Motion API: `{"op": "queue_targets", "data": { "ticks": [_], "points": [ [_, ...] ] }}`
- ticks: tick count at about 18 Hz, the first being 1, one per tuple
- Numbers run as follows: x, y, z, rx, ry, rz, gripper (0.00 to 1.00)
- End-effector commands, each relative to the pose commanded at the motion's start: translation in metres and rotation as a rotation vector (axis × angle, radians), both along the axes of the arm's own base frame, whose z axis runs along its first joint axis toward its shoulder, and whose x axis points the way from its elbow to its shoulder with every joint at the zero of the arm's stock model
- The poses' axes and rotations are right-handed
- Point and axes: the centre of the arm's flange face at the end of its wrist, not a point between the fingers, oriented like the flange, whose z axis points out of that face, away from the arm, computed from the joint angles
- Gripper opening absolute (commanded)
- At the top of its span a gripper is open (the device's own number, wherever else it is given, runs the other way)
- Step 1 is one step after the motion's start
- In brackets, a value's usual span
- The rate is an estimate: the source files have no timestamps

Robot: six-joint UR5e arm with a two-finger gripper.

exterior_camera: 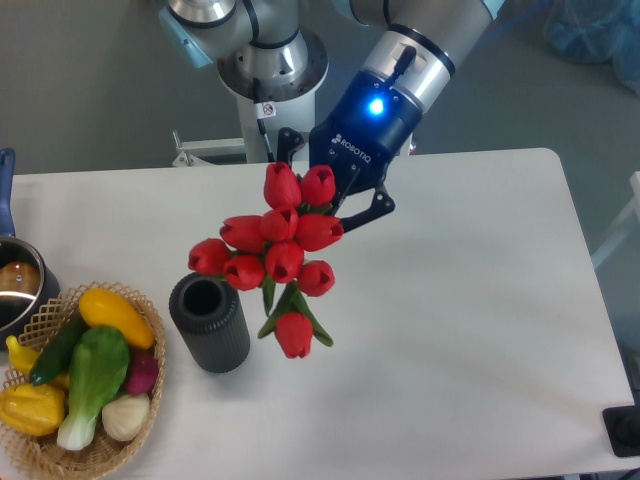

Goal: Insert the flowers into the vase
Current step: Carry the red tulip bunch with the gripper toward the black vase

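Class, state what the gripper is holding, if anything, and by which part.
The gripper holds the flowers, apparently by the stems; the buds hide the exact contact.

we have a single fixed view, set high above the near edge of the white table (pixel 470 330) and tilted steeply down toward the far side, where the arm's base (pixel 265 60) stands. it sits near enough that the tabletop fills most of the width. the wicker basket (pixel 150 400) is cut at the lower left corner and the metal pot (pixel 15 290) at the left edge.
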Motion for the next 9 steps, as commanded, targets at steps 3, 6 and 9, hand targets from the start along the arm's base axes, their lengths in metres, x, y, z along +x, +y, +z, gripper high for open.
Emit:
{"op": "queue_targets", "data": {
  "ticks": [3, 6, 9],
  "points": [
    [0.002, 0.006, -0.009, 0.09, -0.04, -0.057, 0.0],
    [0.002, 0.007, -0.016, 0.162, -0.084, -0.101, 0.0],
    [0.008, 0.006, -0.027, 0.167, -0.094, -0.111, 0.03]
  ]
}}
